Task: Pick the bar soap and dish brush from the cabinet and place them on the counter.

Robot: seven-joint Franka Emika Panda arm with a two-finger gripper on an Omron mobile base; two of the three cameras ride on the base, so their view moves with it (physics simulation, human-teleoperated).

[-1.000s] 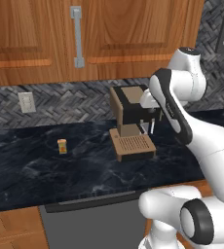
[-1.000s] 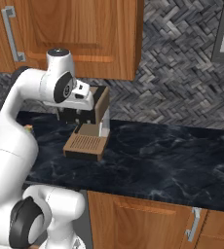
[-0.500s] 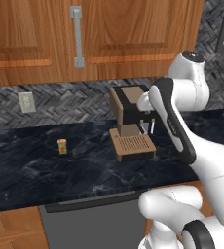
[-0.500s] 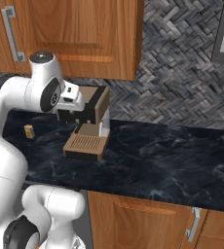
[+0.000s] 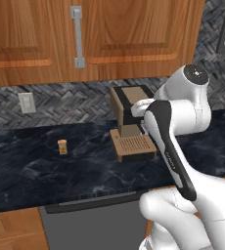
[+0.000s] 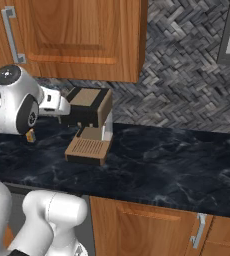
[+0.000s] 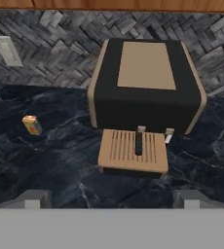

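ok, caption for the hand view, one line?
Open gripper faces a black-and-tan coffee machine on the counter, small orange-yellow block to its side.

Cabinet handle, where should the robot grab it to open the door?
Grip the grey bar handle near its middle, straight from the front, fingers on either side. It stands upright, raised off the shut cabinet door.
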